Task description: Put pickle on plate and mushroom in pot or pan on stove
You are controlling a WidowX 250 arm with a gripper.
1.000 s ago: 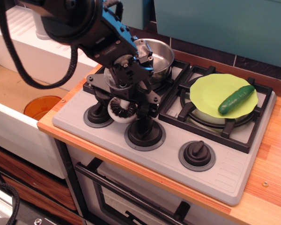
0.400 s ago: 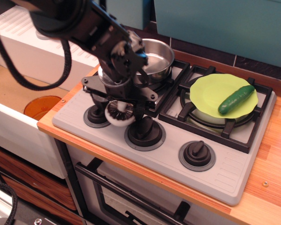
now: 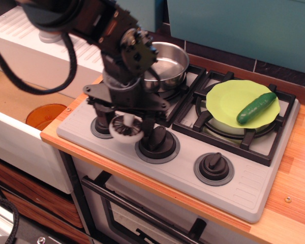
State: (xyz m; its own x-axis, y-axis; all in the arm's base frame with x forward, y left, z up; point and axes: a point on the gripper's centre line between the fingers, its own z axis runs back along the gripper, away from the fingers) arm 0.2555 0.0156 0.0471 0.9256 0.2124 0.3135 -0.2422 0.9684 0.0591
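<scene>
Gripping the mushroom (image 3: pixel 126 126), gripper (image 3: pixel 126 122) jaws clamp it above the stove (image 3: pixel 244 188) front. Pickle (image 3: pixel 256 107) already on plate (image 3: pixel 229 99). Next, prob: carry to pan (image 3: pixel 169 62), 1 o'clock, & release.

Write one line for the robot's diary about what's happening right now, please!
gripper: shut on mushroom, above stove front by knobs | pickle: lying on plate, right burner | pan: empty, back-left burner

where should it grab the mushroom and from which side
Across the round cap rim of the mushroom, coming from above: it sits tipped with gills and stem toward the camera, and the gripper already straddles it between two knobs.
</scene>
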